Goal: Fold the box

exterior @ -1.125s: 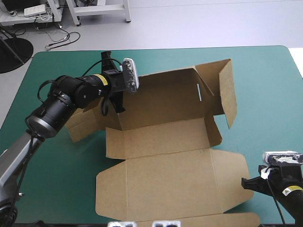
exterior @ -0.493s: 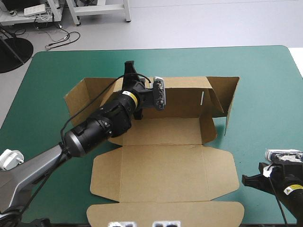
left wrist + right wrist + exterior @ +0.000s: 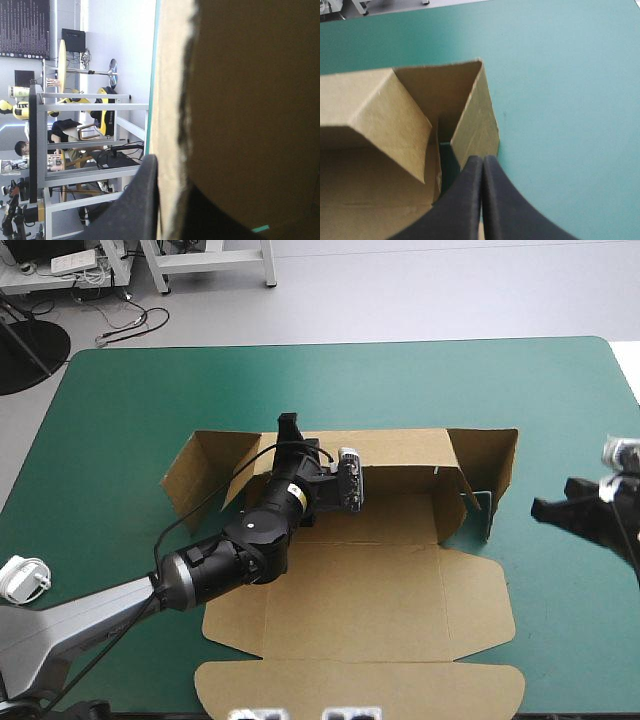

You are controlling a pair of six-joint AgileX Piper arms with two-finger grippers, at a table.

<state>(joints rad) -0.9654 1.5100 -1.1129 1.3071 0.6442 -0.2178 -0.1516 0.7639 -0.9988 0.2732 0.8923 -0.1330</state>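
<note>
- The box [image 3: 350, 590] has its back wall [image 3: 400, 448] pinched by the left gripper [image 3: 291, 426]. One black finger is on each side of the brown board.
- The right gripper [image 3: 483, 159] has its fingers pressed together and holds nothing. It points at the box's right side wall [image 3: 497, 465], near the table's right edge.
- The back and side walls stand up, and the front flaps [image 3: 360, 685] lie flat.
- The box sits in the middle of the table [image 3: 120, 420] with its teal-green cover, and reaches the near edge.
</note>
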